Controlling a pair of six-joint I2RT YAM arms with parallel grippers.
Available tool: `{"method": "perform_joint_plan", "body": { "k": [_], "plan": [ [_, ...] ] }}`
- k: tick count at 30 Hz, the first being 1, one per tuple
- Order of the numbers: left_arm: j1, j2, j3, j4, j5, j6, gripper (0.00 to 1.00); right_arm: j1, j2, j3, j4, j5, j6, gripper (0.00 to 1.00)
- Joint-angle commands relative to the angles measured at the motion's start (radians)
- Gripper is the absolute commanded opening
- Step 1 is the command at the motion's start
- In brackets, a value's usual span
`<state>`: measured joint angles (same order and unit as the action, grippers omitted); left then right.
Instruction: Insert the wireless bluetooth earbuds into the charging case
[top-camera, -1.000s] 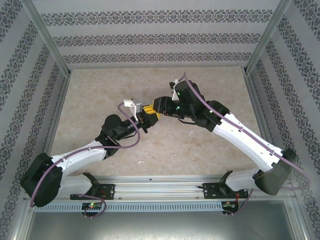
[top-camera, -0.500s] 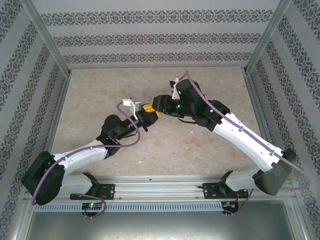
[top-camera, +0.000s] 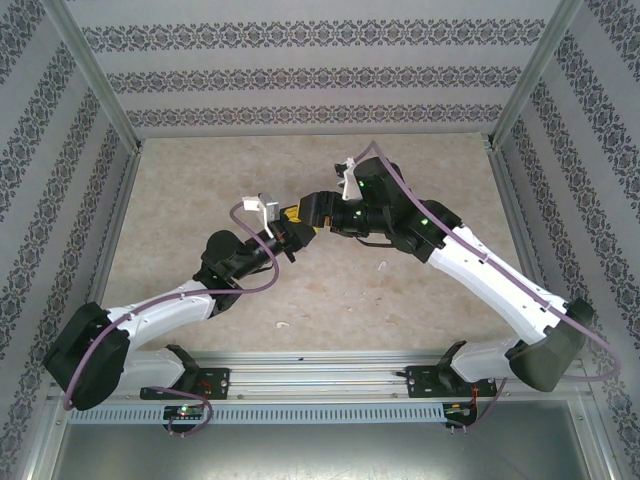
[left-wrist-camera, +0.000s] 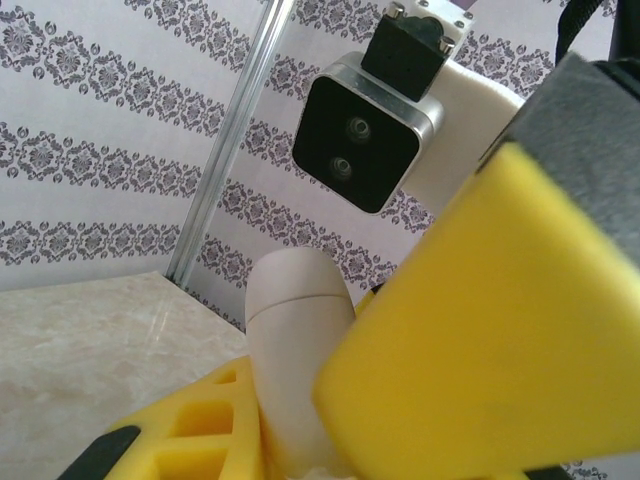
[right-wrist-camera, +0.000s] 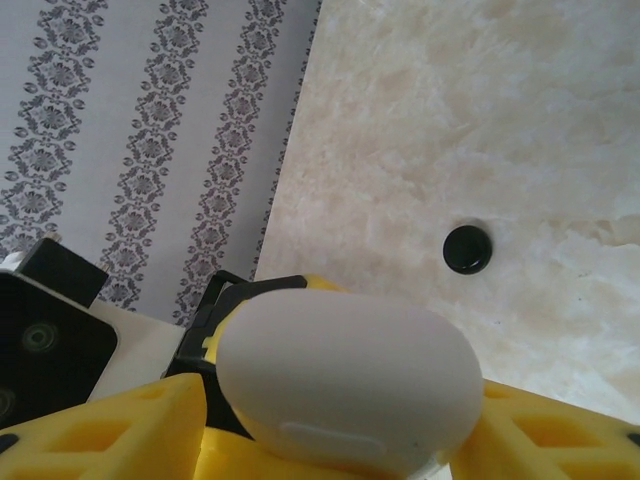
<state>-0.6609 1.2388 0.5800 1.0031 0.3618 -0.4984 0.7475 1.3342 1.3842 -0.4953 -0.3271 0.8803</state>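
The white charging case (left-wrist-camera: 296, 345) is pinched upright in my left gripper (top-camera: 289, 231), which is shut on it above the middle of the table. My right gripper (top-camera: 303, 214) meets it from the right. In the right wrist view its yellow fingers (right-wrist-camera: 120, 425) stand on either side of the case (right-wrist-camera: 350, 375) with a slight gap on the left, so the jaws are open. The case lid is closed. A black earbud (right-wrist-camera: 467, 249) lies on the marble table below. Two white earbuds (top-camera: 383, 266) (top-camera: 283, 325) lie on the table nearer the arm bases.
The right wrist's camera block (left-wrist-camera: 365, 130) hangs close above the case in the left wrist view. The marble table (top-camera: 200, 190) is walled by patterned panels and metal posts (top-camera: 100, 80) on three sides. A metal rail (top-camera: 320, 375) runs along the near edge.
The right gripper's jaws have spread apart around the case. Both grippers have stayed in about the same place, the left still holding the case.
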Motion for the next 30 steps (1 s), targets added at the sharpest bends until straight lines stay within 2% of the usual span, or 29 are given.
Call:
{"method": "perform_joint_plan", "body": {
  "k": [1, 7, 13, 18, 24, 30],
  "plan": [
    [0.009, -0.033, 0.012, 0.036, 0.018, -0.039, 0.03, -0.018, -0.051, -0.004, 0.03, -0.029, -0.028, 0.65],
    [0.033, -0.087, 0.014, -0.049, 0.037, -0.089, 0.02, -0.052, -0.116, 0.004, 0.015, -0.002, -0.068, 0.68],
    [0.061, -0.142, 0.055, -0.158, 0.163, -0.15, 0.02, -0.119, -0.191, -0.084, 0.156, -0.067, -0.067, 0.68],
    [0.078, -0.156, 0.07, -0.128, 0.22, -0.241, 0.02, -0.154, -0.203, -0.124, 0.257, -0.17, -0.067, 0.6],
    [0.091, -0.144, 0.071, -0.02, 0.249, -0.355, 0.02, -0.155, -0.187, -0.165, 0.385, -0.291, -0.055, 0.59],
    [0.098, -0.139, 0.09, 0.003, 0.282, -0.392, 0.02, -0.154, -0.166, -0.187, 0.462, -0.354, -0.033, 0.56]
  ]
}}
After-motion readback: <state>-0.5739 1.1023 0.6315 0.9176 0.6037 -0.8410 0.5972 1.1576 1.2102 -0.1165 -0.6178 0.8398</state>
